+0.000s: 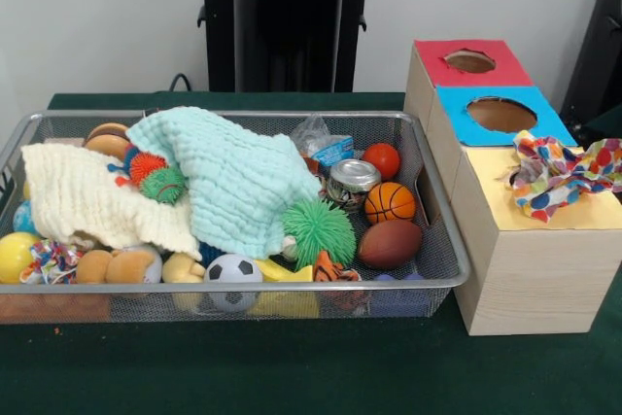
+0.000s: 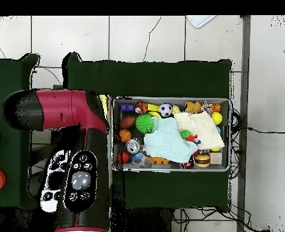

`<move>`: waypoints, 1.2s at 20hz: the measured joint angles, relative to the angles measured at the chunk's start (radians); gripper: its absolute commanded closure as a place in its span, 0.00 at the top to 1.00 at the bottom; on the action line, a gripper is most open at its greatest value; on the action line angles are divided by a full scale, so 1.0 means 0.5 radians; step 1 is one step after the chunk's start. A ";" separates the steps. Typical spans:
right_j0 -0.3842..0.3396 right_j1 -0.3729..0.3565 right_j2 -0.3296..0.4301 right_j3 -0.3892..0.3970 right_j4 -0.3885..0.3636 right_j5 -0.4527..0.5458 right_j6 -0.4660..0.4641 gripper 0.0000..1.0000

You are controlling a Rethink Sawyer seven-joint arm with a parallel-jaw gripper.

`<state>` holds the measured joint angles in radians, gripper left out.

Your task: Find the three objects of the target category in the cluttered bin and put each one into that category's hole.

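The silver wire-mesh bin (image 1: 243, 287) sits on the green counter (image 1: 292, 366), holding a small orange basketball (image 1: 390, 202), a brown toy football (image 1: 390, 244) and a black-and-white soccer ball (image 1: 232, 274) beside a mint knitted cloth (image 1: 233, 182). Next to it stands the pale wooden box (image 1: 544, 279) with its round red-panel hole (image 1: 469, 61) and blue-panel hole (image 1: 501, 114). Overhead, the red and black arm (image 2: 72, 112) lies over the box; the pincer itself is hidden, so places relative to it and its state cannot be told

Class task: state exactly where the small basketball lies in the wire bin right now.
In the front view the basketball lies toward the bin's right end, just above the brown football, below the red ball and right of the tin can.
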<state>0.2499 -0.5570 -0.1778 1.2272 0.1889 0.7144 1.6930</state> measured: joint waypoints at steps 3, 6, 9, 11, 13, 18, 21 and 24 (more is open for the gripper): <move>0.002 0.095 -0.001 -0.013 0.000 -0.046 0.000 0.00; 0.002 0.159 -0.001 -0.013 0.000 -0.096 0.000 0.00; 0.002 0.218 -0.001 -0.014 0.000 -0.131 0.000 0.00; 0.002 0.276 -0.002 -0.015 0.000 -0.136 0.000 0.00; 0.004 0.295 -0.005 -0.032 0.013 -0.134 0.000 0.00; 0.004 0.301 -0.020 -0.054 0.027 -0.134 0.000 0.00; 0.004 0.305 -0.044 -0.054 0.027 -0.126 0.000 0.00; 0.004 0.303 -0.062 -0.054 0.027 -0.081 0.000 0.00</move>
<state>0.2516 -0.4054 -0.2088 1.2000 0.2025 0.6741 1.6932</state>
